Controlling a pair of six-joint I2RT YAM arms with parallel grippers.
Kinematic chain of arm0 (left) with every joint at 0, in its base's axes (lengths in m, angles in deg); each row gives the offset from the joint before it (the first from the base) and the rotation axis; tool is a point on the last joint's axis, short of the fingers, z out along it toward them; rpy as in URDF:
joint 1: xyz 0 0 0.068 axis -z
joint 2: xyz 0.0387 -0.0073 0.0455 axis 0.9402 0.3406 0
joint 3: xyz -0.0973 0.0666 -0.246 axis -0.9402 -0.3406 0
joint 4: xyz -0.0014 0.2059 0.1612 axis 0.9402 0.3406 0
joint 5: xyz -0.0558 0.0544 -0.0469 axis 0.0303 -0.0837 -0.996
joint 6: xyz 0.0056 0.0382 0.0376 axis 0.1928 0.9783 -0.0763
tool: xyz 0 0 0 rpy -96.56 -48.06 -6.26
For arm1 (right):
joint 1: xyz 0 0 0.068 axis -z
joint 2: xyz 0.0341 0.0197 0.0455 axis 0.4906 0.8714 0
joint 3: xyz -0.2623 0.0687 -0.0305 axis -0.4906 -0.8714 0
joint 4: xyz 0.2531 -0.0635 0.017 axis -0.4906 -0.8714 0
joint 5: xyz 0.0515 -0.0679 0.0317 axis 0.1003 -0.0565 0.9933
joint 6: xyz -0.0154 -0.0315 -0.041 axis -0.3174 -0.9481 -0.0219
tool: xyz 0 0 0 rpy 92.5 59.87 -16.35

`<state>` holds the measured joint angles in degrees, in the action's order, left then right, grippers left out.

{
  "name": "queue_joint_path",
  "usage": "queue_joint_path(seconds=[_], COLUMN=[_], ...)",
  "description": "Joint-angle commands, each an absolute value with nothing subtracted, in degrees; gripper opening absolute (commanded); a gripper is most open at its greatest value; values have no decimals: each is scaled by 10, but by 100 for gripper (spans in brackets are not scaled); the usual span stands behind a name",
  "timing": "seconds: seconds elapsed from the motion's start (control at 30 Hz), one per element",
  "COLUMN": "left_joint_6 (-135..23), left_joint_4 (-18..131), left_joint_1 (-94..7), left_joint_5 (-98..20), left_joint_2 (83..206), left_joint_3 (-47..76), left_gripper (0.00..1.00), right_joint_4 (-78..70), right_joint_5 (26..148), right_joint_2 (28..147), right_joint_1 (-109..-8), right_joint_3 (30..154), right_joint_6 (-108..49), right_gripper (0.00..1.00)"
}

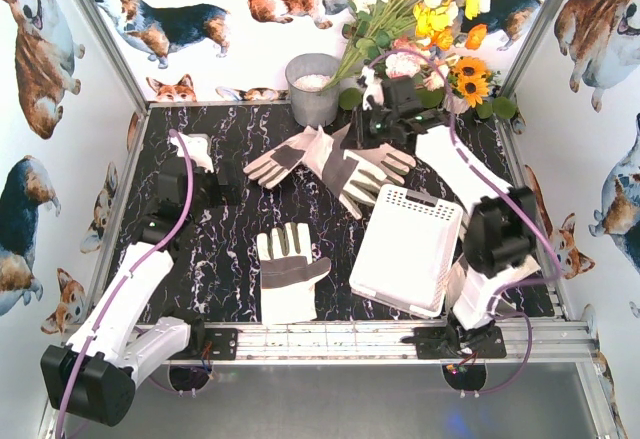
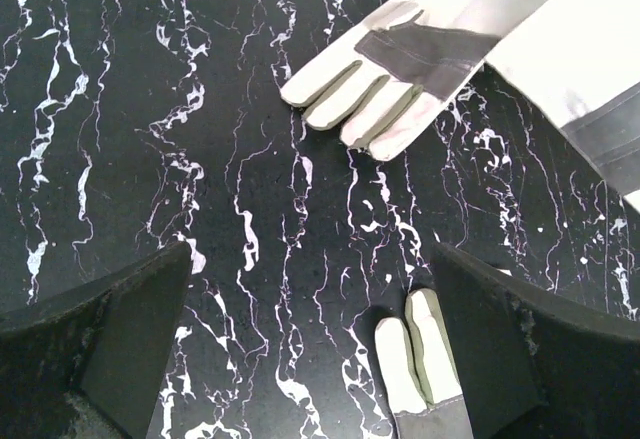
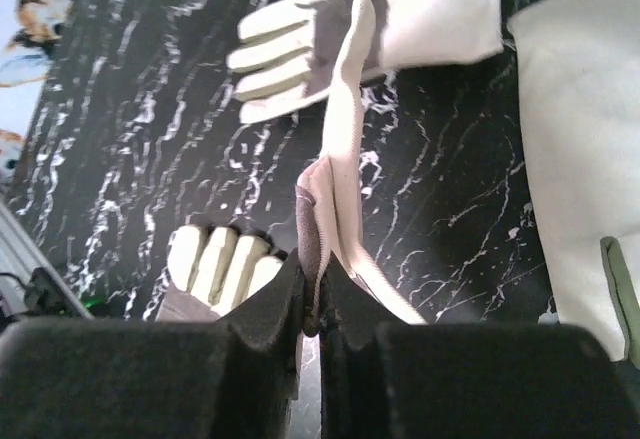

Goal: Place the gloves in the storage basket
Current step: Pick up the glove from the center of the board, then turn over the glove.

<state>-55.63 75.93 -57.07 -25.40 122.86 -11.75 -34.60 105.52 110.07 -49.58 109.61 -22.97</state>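
Several gloves lie on the black marbled table, among them one palm-up near the front (image 1: 290, 271), one at the back left (image 1: 283, 159) and one in the middle (image 1: 362, 174). The white storage basket (image 1: 408, 249) sits tilted at the right. My right gripper (image 1: 372, 129) is at the back, over the middle glove's cuff. The right wrist view shows this gripper (image 3: 318, 304) shut on a pinched fold of that glove (image 3: 345, 159), which stretches away from the jaws. My left gripper (image 2: 310, 339) hangs open over bare table, with glove fingertips (image 2: 420, 359) beside its right finger.
A grey metal bucket (image 1: 313, 87) and a bunch of artificial flowers (image 1: 420, 9) stand at the back wall. Corgi-print walls close in the table on three sides, and an aluminium rail (image 1: 330, 337) runs along the front edge.
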Motion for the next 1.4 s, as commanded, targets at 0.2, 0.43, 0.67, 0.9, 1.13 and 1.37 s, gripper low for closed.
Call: queue_joint_path(seconds=[0.2,0.43,0.67,0.9,1.13,1.37], left_joint_6=[-538,-609,-666,-698,-660,-657], left_joint_4=[715,639,609,578,630,649], left_joint_1=[-574,-566,-513,-455,-398,-368], left_joint_5=[-420,-641,-728,-755,-672,-563], left_joint_2=[1225,1227,1227,1272,1277,1266], left_joint_3=[-117,-121,-116,-91,-82,-88], left_gripper=[100,100,100,99,53,2], right_joint_4=[-324,-366,-402,-386,-379,-350], right_joint_5=[1162,1214,1249,1265,1131,1047], right_joint_2=[914,825,786,777,752,736], right_joint_1=[-512,-543,-579,-600,-610,-610], right_joint_3=[1026,993,978,953,924,894], right_joint_6=[-259,-280,-293,-273,-261,-192], right_gripper=[0,0,0,0,0,0])
